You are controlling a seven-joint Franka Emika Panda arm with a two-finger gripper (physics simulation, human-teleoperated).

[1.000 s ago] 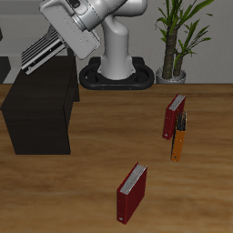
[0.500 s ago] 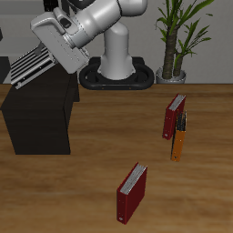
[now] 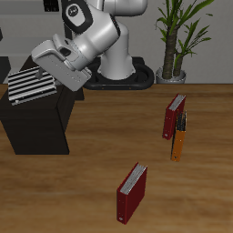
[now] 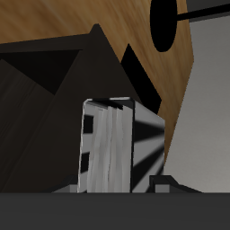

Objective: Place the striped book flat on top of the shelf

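The striped book (image 3: 31,85), black-and-white striped, is let go, nearly flat, at the top of the black shelf (image 3: 38,123). My gripper (image 3: 55,71) is open around the book's edge nearest the robot's base. In the wrist view the striped book (image 4: 119,148) stretches out from my gripper (image 4: 115,187) over the dark shelf (image 4: 40,99). I cannot tell whether the book touches the shelf top.
A dark red book (image 3: 132,192) stands near the table's front edge. Another dark red book (image 3: 173,116) and an orange book (image 3: 180,138) stand beside each other farther back. A potted plant (image 3: 180,36) stands by the robot's base (image 3: 116,71).
My gripper has swung the striped book down and toward the shelf. The book has turned from steeply tilted to nearly flat, at the shelf top.
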